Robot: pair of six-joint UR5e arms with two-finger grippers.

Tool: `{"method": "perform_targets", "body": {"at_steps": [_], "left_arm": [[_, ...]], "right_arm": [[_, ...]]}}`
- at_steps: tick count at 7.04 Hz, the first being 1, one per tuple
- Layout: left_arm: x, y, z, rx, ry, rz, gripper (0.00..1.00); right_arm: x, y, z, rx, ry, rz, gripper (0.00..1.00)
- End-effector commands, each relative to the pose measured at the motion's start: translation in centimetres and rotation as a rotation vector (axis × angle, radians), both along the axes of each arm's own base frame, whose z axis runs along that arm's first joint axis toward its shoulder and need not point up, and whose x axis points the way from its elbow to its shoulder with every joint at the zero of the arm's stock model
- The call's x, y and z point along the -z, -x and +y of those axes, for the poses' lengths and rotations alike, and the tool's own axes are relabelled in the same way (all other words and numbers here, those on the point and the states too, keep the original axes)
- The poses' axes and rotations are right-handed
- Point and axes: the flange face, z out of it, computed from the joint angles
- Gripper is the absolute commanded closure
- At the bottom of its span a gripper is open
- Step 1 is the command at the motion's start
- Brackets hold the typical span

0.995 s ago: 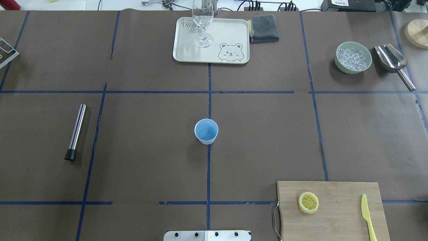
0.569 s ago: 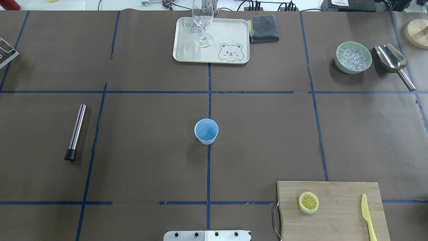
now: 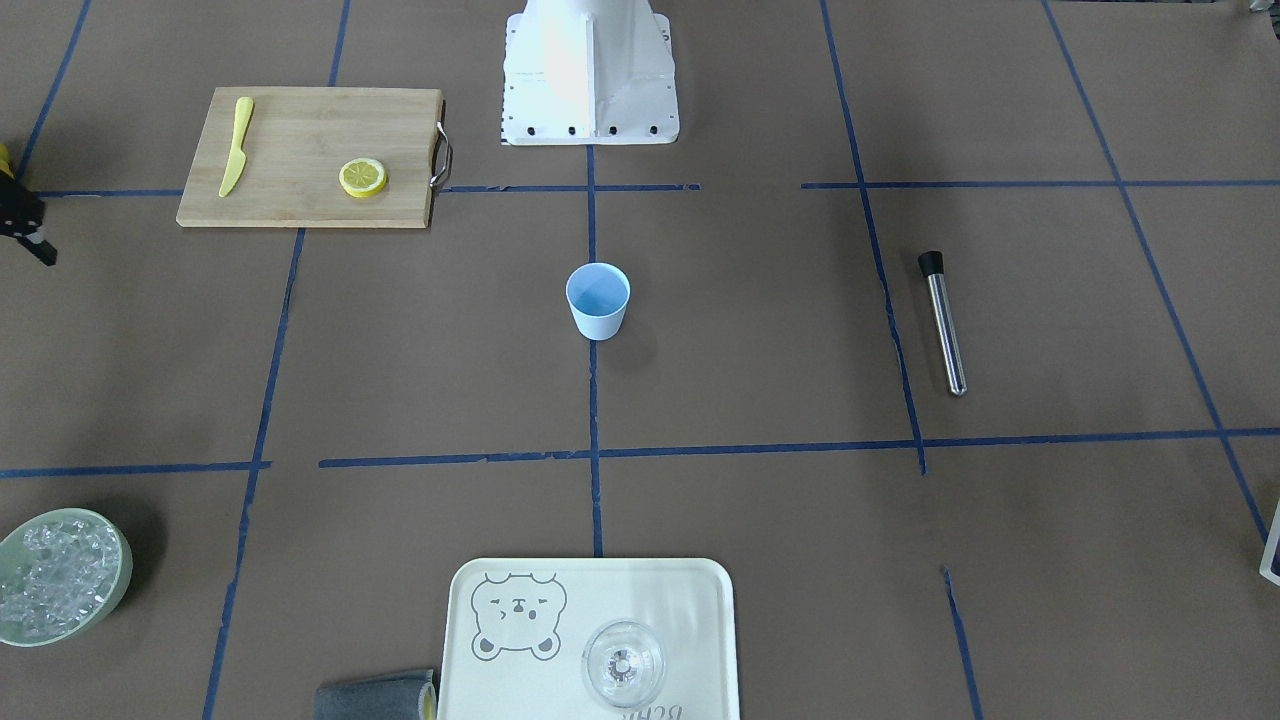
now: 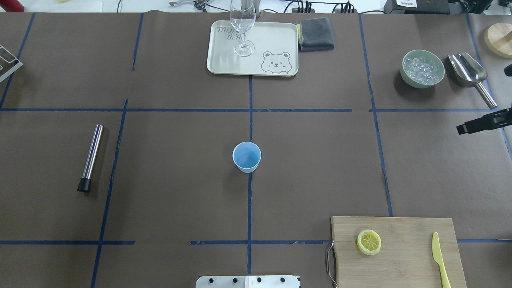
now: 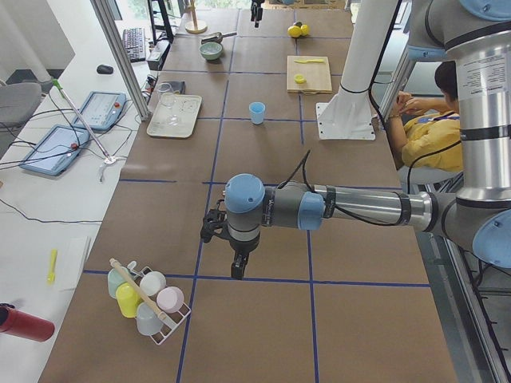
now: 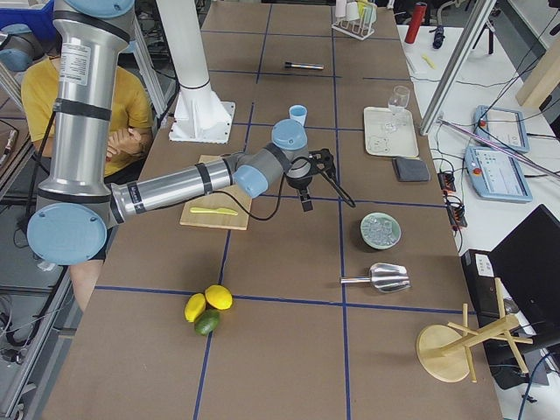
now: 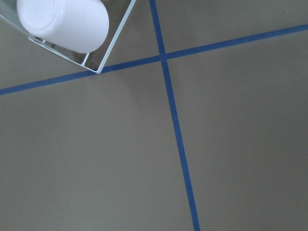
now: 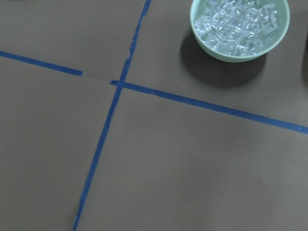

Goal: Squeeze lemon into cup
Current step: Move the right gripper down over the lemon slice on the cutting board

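Note:
The lemon (image 4: 369, 242) is a thick cut piece lying cut face up on a wooden cutting board (image 4: 404, 264) at the near right; it also shows in the front view (image 3: 363, 177). The light blue cup (image 4: 247, 157) stands upright and empty at the table's middle, also in the front view (image 3: 598, 300). My right gripper (image 4: 461, 129) reaches in at the right edge, above the table between the ice bowl and the board, far from both; it is open. My left gripper (image 5: 237, 267) hangs over the far left end by a cup rack; it is open.
A pale green bowl of ice (image 4: 423, 69) and a metal scoop (image 4: 468, 70) sit at the back right. A tray (image 4: 224, 60) with a clear glass (image 4: 242, 24) and a grey cloth (image 4: 316, 34) are at the back. A steel muddler (image 4: 91, 157) lies left. A yellow knife (image 4: 440, 260) lies on the board.
My right gripper has come into the overhead view at the right edge; it was out of view before. The lemon, the cup and everything else have not moved.

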Motion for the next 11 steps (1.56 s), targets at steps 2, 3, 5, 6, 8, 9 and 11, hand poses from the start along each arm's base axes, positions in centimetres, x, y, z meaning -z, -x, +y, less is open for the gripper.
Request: {"method": "perform_targets", "body": {"at_steps": [2,3,5,6,8,9,11], "left_arm": [[0.7,0.0,-0.4,0.0,-0.017,0.0,0.0],[0.7,0.0,-0.4,0.0,-0.017,0.0,0.0],[0.8,-0.1,-0.4,-0.003,-0.021,0.0,0.0],[0.9,0.0,-0.4,-0.001,-0.03,0.0,0.0],[1.0,0.0,-0.5,0.0,-0.04,0.001,0.0],[1.0,-0.1,-0.4,-0.002,-0.038,0.001,0.0],[1.0,0.0,-0.4,0.0,-0.038,0.001,0.0]], "right_arm": [[4.9,14.9,8.1,-0.071,0.053,0.017,0.0],[5.1,17.0,10.2,-0.051,0.066,0.016,0.0],[4.9,21.7,14.6,-0.088,0.076,0.064,0.0],[5.9,23.1,16.3,-0.091,0.093,0.07,0.0],[6.2,25.1,19.3,-0.094,0.078,0.071,0.0],[5.7,25.8,20.8,-0.086,0.075,0.082,0.0],[5.0,26.9,23.1,-0.078,0.074,0.127,0.0]]}}
